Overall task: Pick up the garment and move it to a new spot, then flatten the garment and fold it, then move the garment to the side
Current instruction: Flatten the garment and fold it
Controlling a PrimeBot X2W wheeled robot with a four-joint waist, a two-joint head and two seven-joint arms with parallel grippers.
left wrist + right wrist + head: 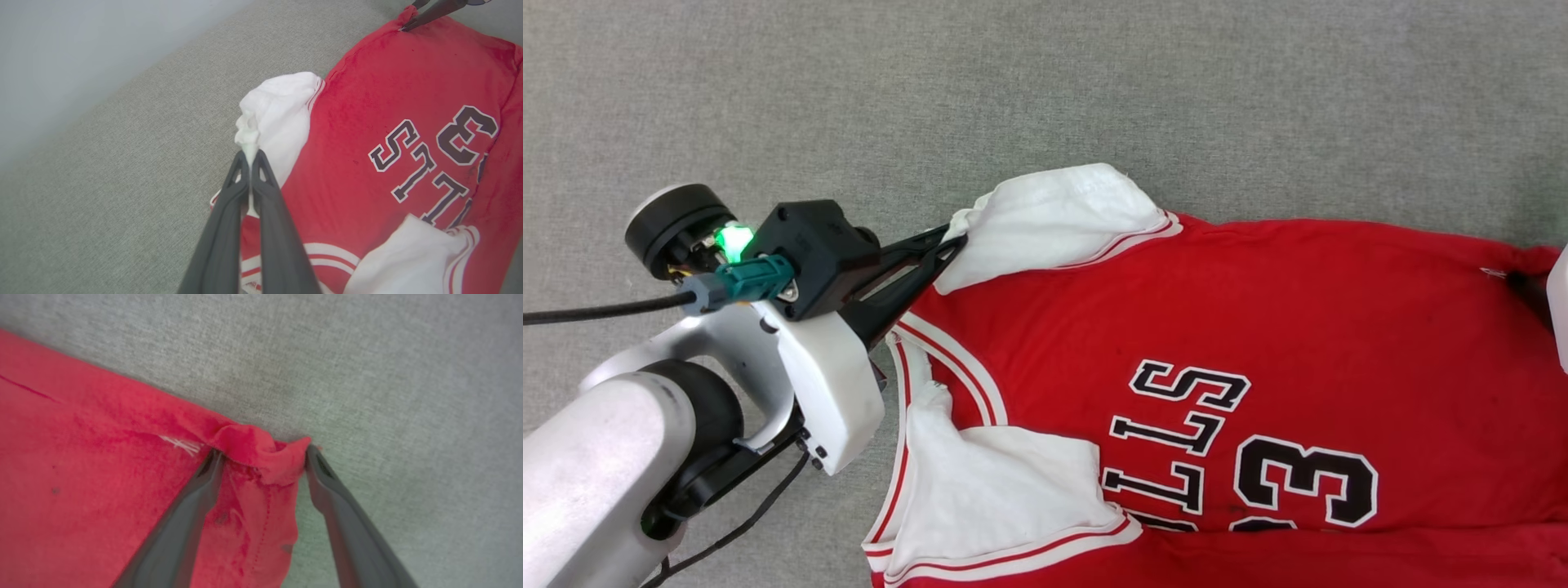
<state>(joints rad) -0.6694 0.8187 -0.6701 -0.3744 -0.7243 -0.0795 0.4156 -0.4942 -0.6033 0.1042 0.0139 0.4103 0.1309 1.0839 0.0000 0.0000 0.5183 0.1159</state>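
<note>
On the left gripper (249,158), jaws clamp the far white sleeve (282,106) by its tip; on the right gripper (263,457), jaws stand wide around the bunched red hem (245,443). The garment (1258,310) lies spread on the grey worktop (931,98); pulling now could slip that thin pinch, skewing it.

The left hand (249,161) is pinched tight, while the right hand (263,455) stands spread wide.
</note>
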